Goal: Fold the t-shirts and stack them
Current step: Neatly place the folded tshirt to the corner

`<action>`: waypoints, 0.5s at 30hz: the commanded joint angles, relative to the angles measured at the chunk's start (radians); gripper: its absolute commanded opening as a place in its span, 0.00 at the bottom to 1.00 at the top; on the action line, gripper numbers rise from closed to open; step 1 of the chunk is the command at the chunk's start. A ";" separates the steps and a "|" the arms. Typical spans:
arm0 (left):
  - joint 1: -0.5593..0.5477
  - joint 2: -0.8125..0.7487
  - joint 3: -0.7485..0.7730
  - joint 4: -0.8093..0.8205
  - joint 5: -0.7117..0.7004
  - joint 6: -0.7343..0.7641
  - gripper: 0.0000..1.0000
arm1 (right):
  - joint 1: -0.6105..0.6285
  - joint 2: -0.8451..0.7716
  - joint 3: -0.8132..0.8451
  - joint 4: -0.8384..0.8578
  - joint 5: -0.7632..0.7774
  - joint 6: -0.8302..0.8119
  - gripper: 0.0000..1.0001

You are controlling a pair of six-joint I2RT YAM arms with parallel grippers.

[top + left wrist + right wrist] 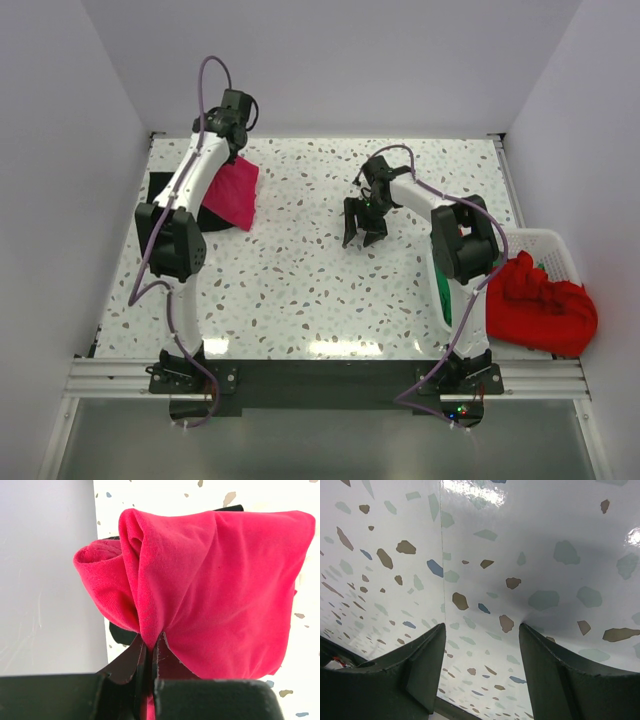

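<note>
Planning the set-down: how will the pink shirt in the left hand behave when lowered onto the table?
Probably floppy: the pink shirt bunches in soft folds from the shut left hand. Likely light, since one small pinch seems to carry the bundle. It would probably slump and spread rather than keep its fold.

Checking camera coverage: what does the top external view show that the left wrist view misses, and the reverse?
Only top external: the right gripper open above the table, and the red t-shirt heaped in the white basket. Only left wrist: fingers pinching a fold shut. Both: the pink t-shirt held by the left gripper.
</note>
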 commanded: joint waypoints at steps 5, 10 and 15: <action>0.025 -0.100 0.052 0.028 -0.013 0.036 0.00 | 0.006 -0.037 -0.031 -0.024 0.031 -0.016 0.64; 0.037 -0.116 0.055 0.031 -0.012 0.037 0.00 | 0.010 -0.040 -0.034 -0.026 0.029 -0.016 0.64; 0.058 -0.125 0.057 0.036 -0.006 0.037 0.00 | 0.013 -0.042 -0.031 -0.027 0.028 -0.015 0.64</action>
